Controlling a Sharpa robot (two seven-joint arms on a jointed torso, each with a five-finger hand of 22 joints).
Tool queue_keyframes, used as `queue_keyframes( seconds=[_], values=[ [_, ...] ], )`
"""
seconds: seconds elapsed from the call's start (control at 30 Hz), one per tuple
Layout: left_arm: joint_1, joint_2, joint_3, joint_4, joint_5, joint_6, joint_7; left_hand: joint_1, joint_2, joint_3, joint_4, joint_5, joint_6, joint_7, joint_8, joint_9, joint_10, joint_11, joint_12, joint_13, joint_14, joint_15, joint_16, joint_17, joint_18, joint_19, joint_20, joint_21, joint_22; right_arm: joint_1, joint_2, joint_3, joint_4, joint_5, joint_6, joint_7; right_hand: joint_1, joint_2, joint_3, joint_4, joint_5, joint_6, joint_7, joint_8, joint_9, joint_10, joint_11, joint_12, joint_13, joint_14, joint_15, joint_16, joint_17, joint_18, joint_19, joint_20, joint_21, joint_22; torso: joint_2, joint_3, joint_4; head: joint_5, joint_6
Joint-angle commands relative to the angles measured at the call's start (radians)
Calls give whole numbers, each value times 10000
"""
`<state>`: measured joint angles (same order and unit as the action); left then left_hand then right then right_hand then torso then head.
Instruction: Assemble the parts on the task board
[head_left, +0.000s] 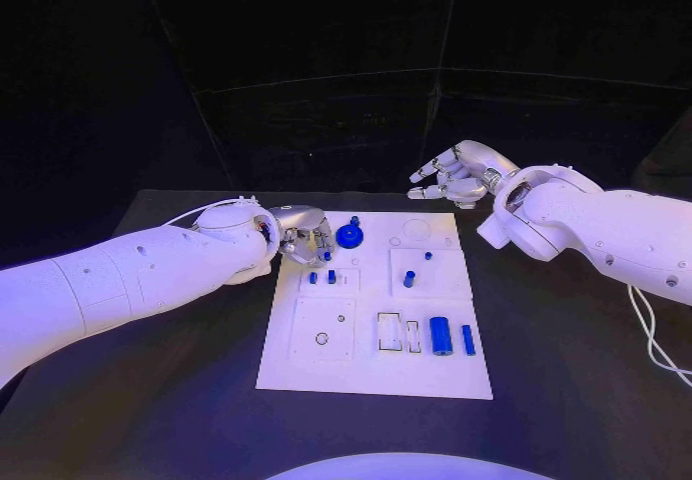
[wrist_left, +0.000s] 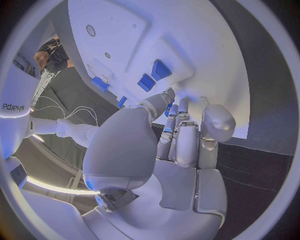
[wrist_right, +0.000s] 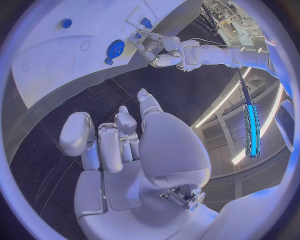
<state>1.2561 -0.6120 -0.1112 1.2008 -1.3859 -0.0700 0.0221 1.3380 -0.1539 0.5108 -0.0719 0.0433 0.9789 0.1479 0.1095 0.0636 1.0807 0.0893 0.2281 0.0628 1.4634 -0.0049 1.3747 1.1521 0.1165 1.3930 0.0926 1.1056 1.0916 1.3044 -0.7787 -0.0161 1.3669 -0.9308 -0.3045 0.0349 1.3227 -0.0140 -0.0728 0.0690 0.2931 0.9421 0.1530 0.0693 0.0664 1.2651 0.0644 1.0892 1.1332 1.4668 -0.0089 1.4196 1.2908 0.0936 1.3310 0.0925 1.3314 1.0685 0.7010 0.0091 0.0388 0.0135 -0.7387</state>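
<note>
Task board (head_left: 368, 375) lies mid-table, white, flat. Near right corner: a fat blue cylinder (head_left: 440, 334) and a slim blue bar (head_left: 467, 339) lying side by side — loose, beside an open slot. Mid-board: short blue pegs (head_left: 410, 279) standing upright. Far left: round blue knob (head_left: 349, 237).

Left hand (head_left: 303, 236) sits low over the board's far left edge, fingers curled downward just beside the knob; whether it pinches anything, cannot tell. Right hand (head_left: 454, 176) hovers beyond the far edge, fingers apart, holding nothing.

Parts look small, rigid, light, probably smooth plastic — likely slippery. Judged best pinched across the sides, mid-length.
</note>
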Motion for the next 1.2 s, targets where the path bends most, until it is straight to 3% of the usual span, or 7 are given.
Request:
queue_keyframes(
  seconds=[0.03,0.23,0.33,0.47,0.57,0.77,1.2],
  values=[
    [15,-38,7,30,-3,-77,-39,-98,-23,-31,-56,44,-88,14,-51,-4,-75,-20,-47,10,183,59,-40,-22,-46,-42,58,-58,-1,20,-16,6,-14,-77,105,-73,105,130,-93,6,60,9,-13,36,12,-737,-15,-1436,-1286,413,-63,-150,-128,94,-129,0,-138,-203,-3,-7,4,-6,-3],
    [15,-221,16,87,194,-192,-42,-108,-26,-21,-68,45,-238,26,-175,1,-118,-9,-144,8,159,61,-81,-125,-13,-94,68,-176,-108,16,-61,3,-109,-1174,465,-435,929,336,280,-253,-326,417,-55,218,56,-2194,-67,-5131,-4404,230,-134,-834,-1069,245,-439,-96,-668,-1057,-3,-16,11,-51,42],
    [38,-408,37,116,1299,-323,25,-81,21,32,-82,47,-235,112,-211,21,-346,77,-322,-8,-40,116,-421,-748,126,-394,102,-846,-747,-5,-89,-2,-159,-2300,754,-632,1186,265,546,-376,-546,722,-44,317,55,-2284,9,-6528,-5653,207,-98,-1049,-1359,245,-421,-56,-744,-1138,-10,-24,4,-89,74],
    [106,-701,54,133,4504,-804,627,36,167,298,-170,49,45,292,-139,53,-614,256,-456,14,-1245,263,-2185,-3494,600,-1771,234,-3403,-3047,-168,-198,-8,-27,-4020,962,-844,1379,53,902,-544,-683,1040,-75,337,20,-1972,49,-7878,-7097,226,-34,-1161,-1486,252,-395,11,-822,-1209,-8,2,-15,-356,296],
    [134,-983,57,245,6954,-897,1456,197,235,565,-331,108,322,407,-25,70,-646,348,-389,16,-2663,285,-3898,-5787,657,-2526,255,-4033,-3413,-370,-320,-10,205,-5181,934,-998,1406,-50,1082,-605,-767,1104,-101,277,3,-1931,70,-8323,-7667,217,-7,-1233,-1575,251,-390,42,-859,-1246,-3,-1,-30,-502,392],
    [151,-1582,53,695,9957,-537,2994,157,363,555,-387,87,404,442,2,48,-609,367,-206,32,-3177,344,-4467,-6278,664,-3119,300,-4299,-3502,-757,-502,-12,609,-6896,942,-1319,1340,-237,1340,-653,-858,1094,-106,134,-6,-1859,126,-8783,-8406,222,31,-1281,-1634,250,-373,82,-897,-1285,-21,-14,2,-723,392],
    [135,-2227,14,1651,12474,673,4032,42,462,370,-364,106,478,428,69,52,-448,333,-10,48,-3210,340,-4544,-6464,672,-3209,320,-4375,-3557,-1246,-433,-14,894,-7878,1257,-1530,1260,-446,1634,-714,-893,928,-66,-37,-10,-1907,198,-9155,-9197,199,66,-1371,-1758,282,-421,131,-1017,-1458,-12,-20,9,-779,369]
  ],
)
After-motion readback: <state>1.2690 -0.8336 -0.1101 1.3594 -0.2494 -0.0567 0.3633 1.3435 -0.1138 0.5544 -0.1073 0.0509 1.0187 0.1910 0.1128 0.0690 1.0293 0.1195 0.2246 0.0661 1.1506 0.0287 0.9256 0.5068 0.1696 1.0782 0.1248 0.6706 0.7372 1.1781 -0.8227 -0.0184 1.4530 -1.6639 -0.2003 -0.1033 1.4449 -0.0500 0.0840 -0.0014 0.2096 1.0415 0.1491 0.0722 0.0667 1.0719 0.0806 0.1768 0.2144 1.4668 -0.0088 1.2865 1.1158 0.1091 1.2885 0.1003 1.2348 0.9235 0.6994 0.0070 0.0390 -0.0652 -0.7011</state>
